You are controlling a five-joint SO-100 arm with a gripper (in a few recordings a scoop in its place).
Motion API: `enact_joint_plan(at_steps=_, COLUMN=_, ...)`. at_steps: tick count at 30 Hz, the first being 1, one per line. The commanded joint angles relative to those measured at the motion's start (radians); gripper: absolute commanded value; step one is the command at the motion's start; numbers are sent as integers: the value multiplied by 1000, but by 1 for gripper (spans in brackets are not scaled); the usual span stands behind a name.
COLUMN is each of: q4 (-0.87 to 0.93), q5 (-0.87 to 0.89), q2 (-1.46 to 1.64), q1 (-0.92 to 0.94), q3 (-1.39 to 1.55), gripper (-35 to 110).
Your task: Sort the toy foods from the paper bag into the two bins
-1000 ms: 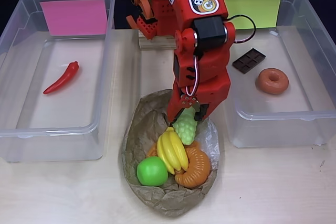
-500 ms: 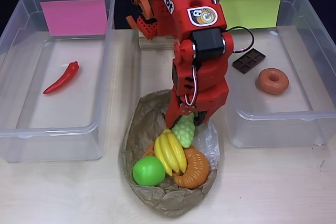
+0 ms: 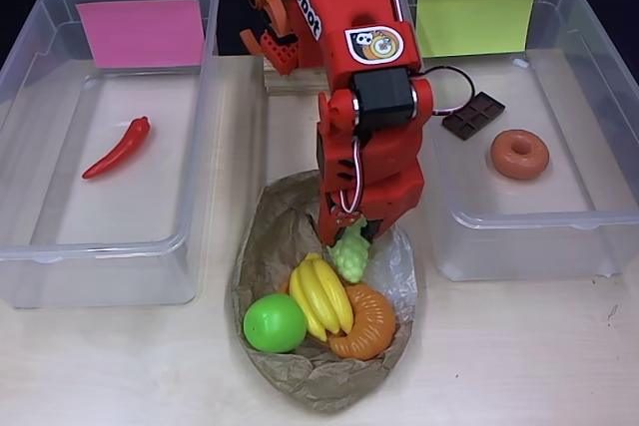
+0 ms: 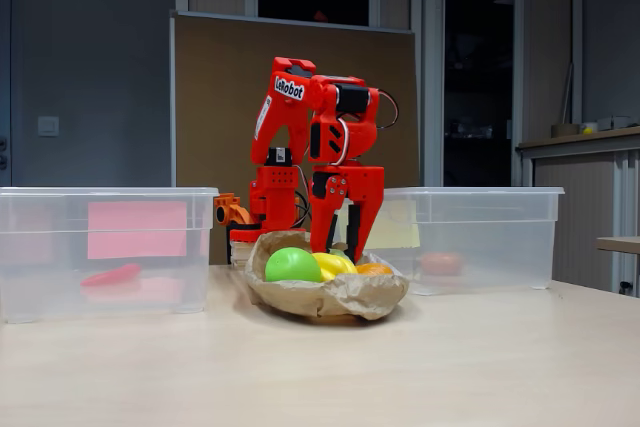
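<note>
I'm closing on the knobbly green plastic grapes [image 3: 350, 253] in the crumpled brown paper bag [image 3: 262, 236], red gripper [image 3: 348, 234] clenching them, pink-labelled clear bin [image 3: 205, 97] likely next.

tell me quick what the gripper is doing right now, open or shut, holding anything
Gripper: down in the paper bag, shut on the green grapes.

The red plastic arm rose from its base at the far middle of the table, folded forward and pointed its wrist steeply down. Its two-finger red gripper [image 3: 349, 238] [image 4: 338, 247] hung near the table's centre. In the fixed view both fingers [image 4: 322, 227] stood upright, a narrow gap between them. In the overhead view the wrist housing hid most of the jaws.
</note>
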Motion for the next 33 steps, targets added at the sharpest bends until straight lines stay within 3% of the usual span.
enact_joint_plan(at_steps=1, q4=66, q5=9, q2=48, q1=-11, q3=-26, gripper=0)
enact_joint_plan(at_steps=16, q4=449, q5=-54, q2=190, q1=17, q3=-322, gripper=0)
enact_joint_plan(at_steps=25, q4=439, q5=-187, q2=434, q1=95, q3=-322, gripper=0)
enact_joint_plan(at_steps=33, q4=311, q5=-382, q2=741, q1=353, q3=-123, gripper=0)
